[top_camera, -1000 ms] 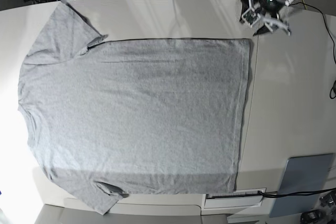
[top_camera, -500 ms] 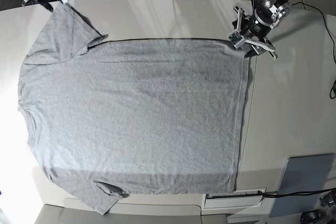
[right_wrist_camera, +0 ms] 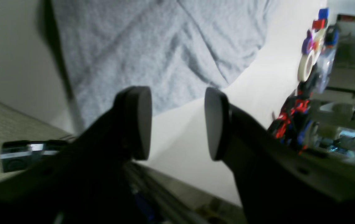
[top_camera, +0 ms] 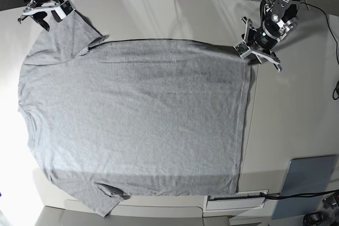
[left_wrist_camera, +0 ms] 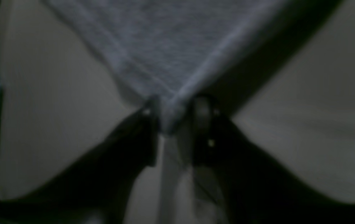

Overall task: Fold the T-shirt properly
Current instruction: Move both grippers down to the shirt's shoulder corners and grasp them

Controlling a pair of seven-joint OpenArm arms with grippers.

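T-shirt (top_camera: 137, 120) flat on pale table (top_camera: 291, 109)

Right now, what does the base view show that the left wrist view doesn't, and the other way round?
Only the base view shows the whole heather-grey short-sleeved cotton T-shirt spread flat on the pale table, the small grey-blue flat rectangular panel, and the right gripper by the sleeve. Only the left wrist view shows the left gripper closing its dark fingers around the shirt's hem corner. Both show that corner and the table.
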